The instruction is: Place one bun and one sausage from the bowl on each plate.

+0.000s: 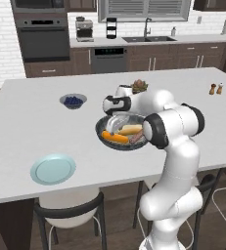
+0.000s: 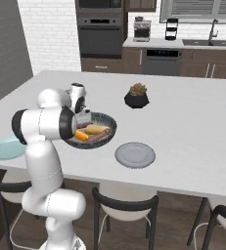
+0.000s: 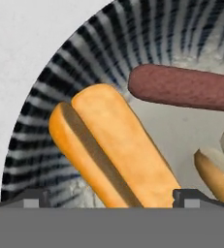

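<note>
The gripper (image 3: 111, 197) hung open low over the bowl (image 1: 101, 133), fingertips either side of the orange bun (image 3: 114, 152), apparently not yet touching it. A sausage (image 3: 184, 88) lay beyond.

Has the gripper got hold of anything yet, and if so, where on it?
Nothing is held yet. The gripper is open, its fingertips standing on either side of the orange-golden bun, near one end, inside the bowl. No contact shows.
</note>
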